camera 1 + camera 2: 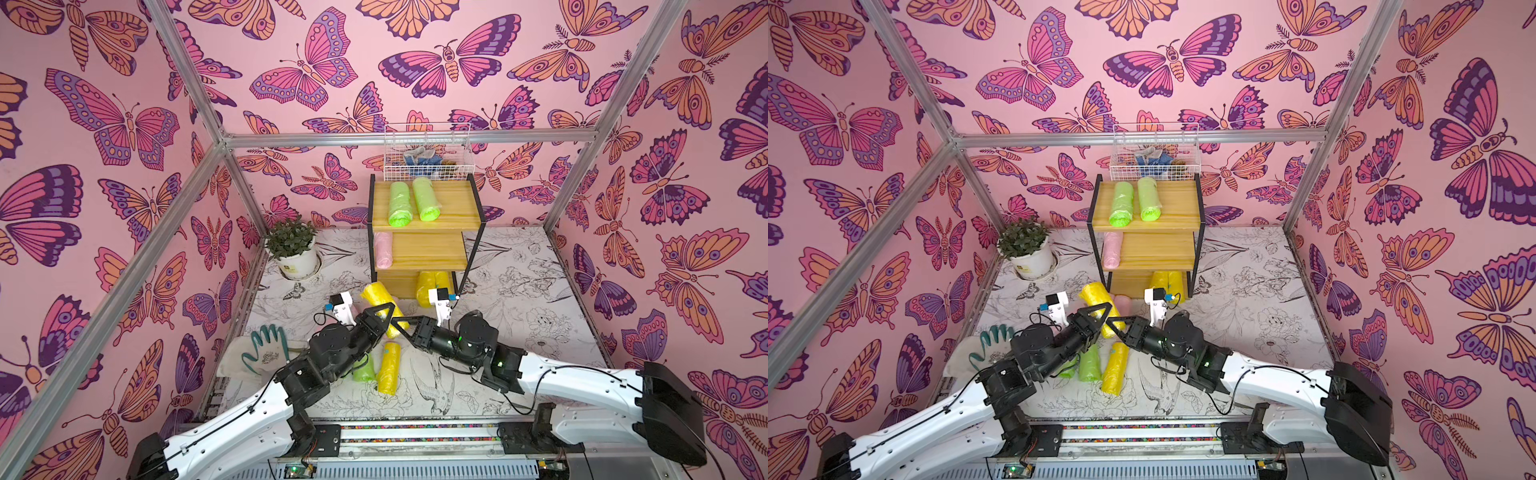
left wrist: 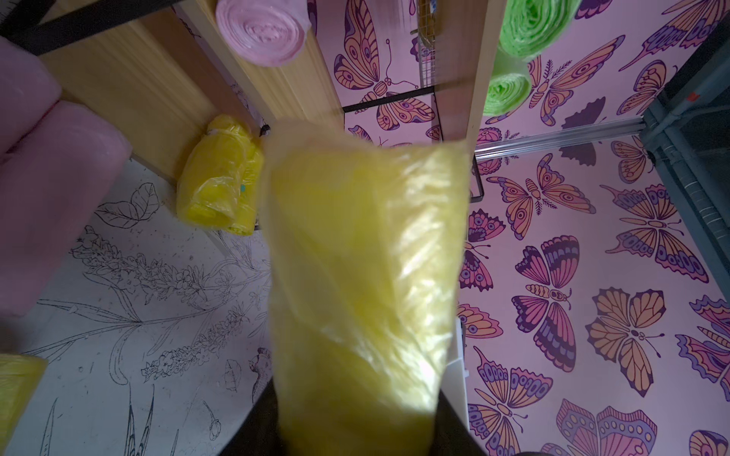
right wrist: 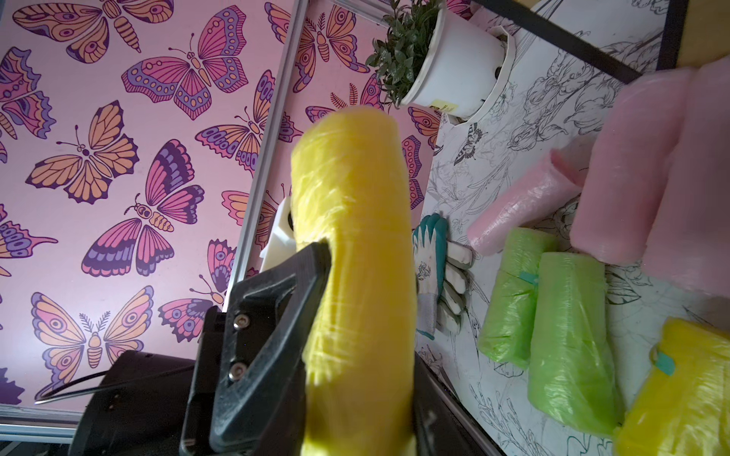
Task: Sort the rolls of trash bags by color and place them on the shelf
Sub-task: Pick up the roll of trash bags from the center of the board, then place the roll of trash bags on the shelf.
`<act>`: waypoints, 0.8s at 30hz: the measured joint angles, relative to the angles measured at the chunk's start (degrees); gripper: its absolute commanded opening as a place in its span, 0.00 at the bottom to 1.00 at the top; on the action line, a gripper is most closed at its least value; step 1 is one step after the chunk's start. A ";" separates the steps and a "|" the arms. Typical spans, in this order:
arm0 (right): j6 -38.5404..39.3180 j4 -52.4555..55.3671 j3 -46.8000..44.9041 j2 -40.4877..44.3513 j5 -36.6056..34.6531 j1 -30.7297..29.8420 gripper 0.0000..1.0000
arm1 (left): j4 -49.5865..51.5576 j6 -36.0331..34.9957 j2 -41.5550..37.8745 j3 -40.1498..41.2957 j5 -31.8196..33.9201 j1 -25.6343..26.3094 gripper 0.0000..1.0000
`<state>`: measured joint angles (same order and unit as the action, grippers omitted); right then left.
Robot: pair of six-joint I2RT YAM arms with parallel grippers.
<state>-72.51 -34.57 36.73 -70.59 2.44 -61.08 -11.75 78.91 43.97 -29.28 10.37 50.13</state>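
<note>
Above the table, in front of the shelf [image 1: 453, 199], one yellow roll [image 1: 376, 293] [image 1: 1096, 293] hangs between both grippers. My left gripper [image 1: 388, 309] [image 2: 355, 426] is shut on it from the left. My right gripper [image 1: 401, 322] [image 3: 355, 414] is shut on the same roll [image 3: 355, 244] from the right. Two green rolls [image 1: 400, 203] lie on the shelf's top board, a pink roll [image 1: 383, 249] on the middle board and two yellow rolls [image 1: 428, 286] on the lowest. On the table lie a yellow roll [image 1: 389, 368], two green rolls [image 3: 569, 327] and pink rolls [image 3: 517, 205].
A white wire basket [image 1: 428, 153] stands on the back of the shelf. A potted plant [image 1: 291, 245] sits at the back left and a green-and-white glove [image 1: 266, 349] lies front left. Butterfly-patterned walls and metal frame bars close in the table.
</note>
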 measured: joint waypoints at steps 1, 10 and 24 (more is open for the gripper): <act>-0.42 -0.72 0.00 -0.68 0.00 0.02 0.01 | 0.04 0.00 0.00 0.15 0.33 -0.15 0.00; 0.94 1.18 0.04 -3.50 -0.37 -0.09 0.00 | 3.06 -2.25 -1.07 0.50 -0.87 0.61 1.00; 4.76 5.14 -3.08 -3.23 -18.45 -0.09 0.00 | 23.10 -10.67 -14.67 -0.22 6.21 0.61 0.99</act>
<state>-67.75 -29.43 33.65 -73.82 -16.01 -61.17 11.35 68.25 29.30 -29.50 16.58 50.74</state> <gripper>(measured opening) 0.353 0.991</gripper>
